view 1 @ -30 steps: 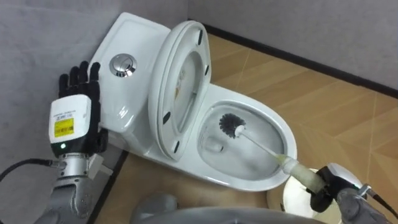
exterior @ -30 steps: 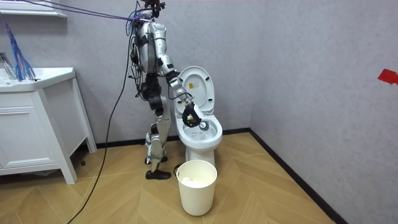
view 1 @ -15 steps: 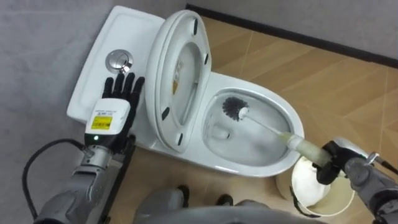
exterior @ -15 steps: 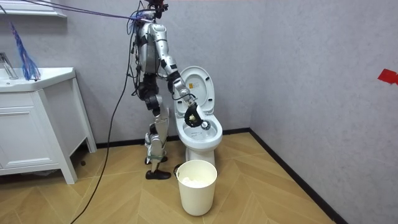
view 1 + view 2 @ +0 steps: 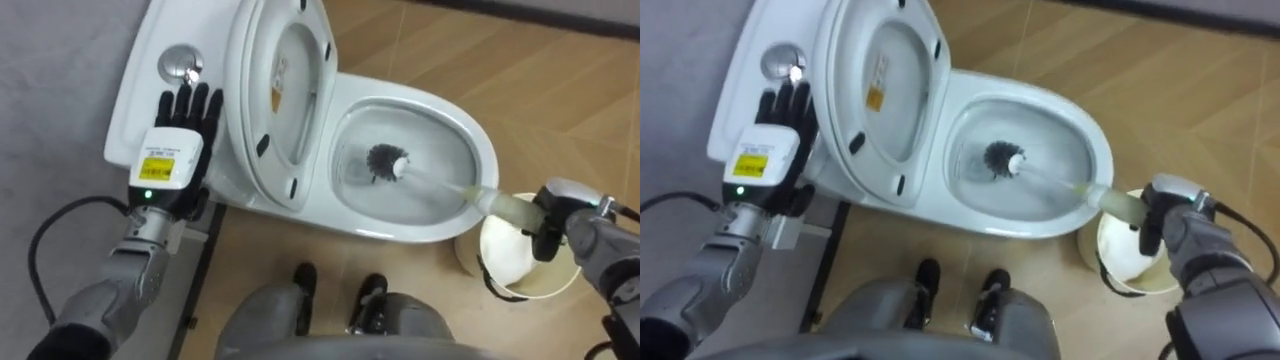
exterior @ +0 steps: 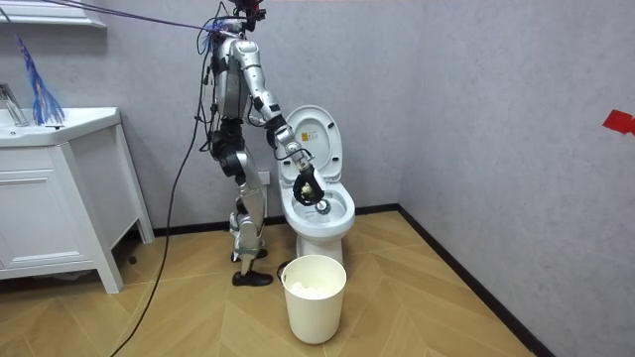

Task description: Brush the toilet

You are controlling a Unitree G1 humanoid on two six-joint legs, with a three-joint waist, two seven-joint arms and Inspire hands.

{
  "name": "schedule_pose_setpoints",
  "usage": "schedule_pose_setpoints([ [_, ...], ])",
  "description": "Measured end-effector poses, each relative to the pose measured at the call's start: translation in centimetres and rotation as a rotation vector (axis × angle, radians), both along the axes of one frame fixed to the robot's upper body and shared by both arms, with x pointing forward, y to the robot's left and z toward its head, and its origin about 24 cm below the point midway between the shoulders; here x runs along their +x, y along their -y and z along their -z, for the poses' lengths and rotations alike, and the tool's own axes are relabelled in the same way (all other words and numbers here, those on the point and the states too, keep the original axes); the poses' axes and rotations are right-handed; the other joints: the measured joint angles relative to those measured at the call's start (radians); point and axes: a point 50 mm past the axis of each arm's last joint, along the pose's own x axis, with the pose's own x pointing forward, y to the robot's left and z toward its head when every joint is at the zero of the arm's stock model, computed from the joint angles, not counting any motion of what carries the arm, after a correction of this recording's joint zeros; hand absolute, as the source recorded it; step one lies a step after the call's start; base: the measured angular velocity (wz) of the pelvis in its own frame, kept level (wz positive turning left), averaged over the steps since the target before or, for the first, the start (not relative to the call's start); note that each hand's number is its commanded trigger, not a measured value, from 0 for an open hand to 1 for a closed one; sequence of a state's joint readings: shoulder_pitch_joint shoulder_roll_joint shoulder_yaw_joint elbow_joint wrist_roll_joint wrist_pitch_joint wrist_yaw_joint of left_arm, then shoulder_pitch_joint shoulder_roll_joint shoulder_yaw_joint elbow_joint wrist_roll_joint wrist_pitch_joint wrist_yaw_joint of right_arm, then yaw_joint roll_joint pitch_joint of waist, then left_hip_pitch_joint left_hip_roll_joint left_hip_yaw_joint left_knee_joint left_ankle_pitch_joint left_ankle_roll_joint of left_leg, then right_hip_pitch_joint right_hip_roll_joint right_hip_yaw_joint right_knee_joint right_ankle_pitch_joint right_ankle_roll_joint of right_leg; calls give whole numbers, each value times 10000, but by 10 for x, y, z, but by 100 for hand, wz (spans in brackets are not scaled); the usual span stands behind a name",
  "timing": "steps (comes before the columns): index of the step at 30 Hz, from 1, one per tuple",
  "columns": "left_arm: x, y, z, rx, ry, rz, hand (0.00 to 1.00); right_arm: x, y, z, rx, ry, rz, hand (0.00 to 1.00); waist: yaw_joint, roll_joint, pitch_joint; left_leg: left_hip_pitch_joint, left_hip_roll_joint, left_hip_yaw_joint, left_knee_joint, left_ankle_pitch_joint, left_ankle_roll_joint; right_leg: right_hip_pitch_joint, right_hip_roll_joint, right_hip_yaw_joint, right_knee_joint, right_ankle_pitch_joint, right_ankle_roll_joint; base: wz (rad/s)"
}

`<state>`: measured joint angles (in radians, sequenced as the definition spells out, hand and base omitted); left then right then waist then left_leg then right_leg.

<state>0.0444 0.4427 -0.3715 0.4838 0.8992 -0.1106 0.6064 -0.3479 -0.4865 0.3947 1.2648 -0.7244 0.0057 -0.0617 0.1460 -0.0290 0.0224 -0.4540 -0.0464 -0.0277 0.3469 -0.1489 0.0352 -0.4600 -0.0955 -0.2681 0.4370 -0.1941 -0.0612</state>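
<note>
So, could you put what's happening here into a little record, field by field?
Robot: stands facing the white ceramic toilet, by the grey wall
Seat and lid: raised
Brush: white-handled toilet brush with dark bristles, head down inside the toilet
Right hand: shut on the brush handle
Left hand: open, fingers straight, over the white tank, near the round chrome flush button
Bin: round white plastic bin on the wooden floor beside the toilet

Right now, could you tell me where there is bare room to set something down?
The wooden floor beyond the bowl is bare. The tank lid has a free patch past the flush button, ahead of the left hand. Crowded: the bowl holds the brush, and the right hand, gripping its handle, hangs over the white bin.
</note>
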Motion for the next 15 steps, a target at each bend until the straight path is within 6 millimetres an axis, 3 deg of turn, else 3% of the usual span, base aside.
schedule_pose_setpoints([
  [4,16,6,-11,-340,681,117,0,16,-1,-11,-821,83,-1030,100,293,5,43,-854,-7,49,422,42,-49,-906,-98,-23,385,-42,-107,3],
  [8,33,15,-23,-539,1344,391,0,27,-4,-20,-1459,727,-1535,100,472,334,193,-1661,-2,-179,935,61,-90,-1367,-85,-387,485,-6,-209,20],
  [13,39,23,-35,-789,2007,570,0,39,-7,-30,-1976,1475,-1659,100,727,481,180,-2546,-44,-327,1253,54,-132,-2218,-252,-552,1007,-124,-315,12],
  [15,39,25,-39,-878,2285,630,0,44,-6,-35,-2247,1738,-1699,100,842,598,123,-2862,-48,-363,1521,27,-170,-2437,-273,-652,1170,-186,-365,19],
])
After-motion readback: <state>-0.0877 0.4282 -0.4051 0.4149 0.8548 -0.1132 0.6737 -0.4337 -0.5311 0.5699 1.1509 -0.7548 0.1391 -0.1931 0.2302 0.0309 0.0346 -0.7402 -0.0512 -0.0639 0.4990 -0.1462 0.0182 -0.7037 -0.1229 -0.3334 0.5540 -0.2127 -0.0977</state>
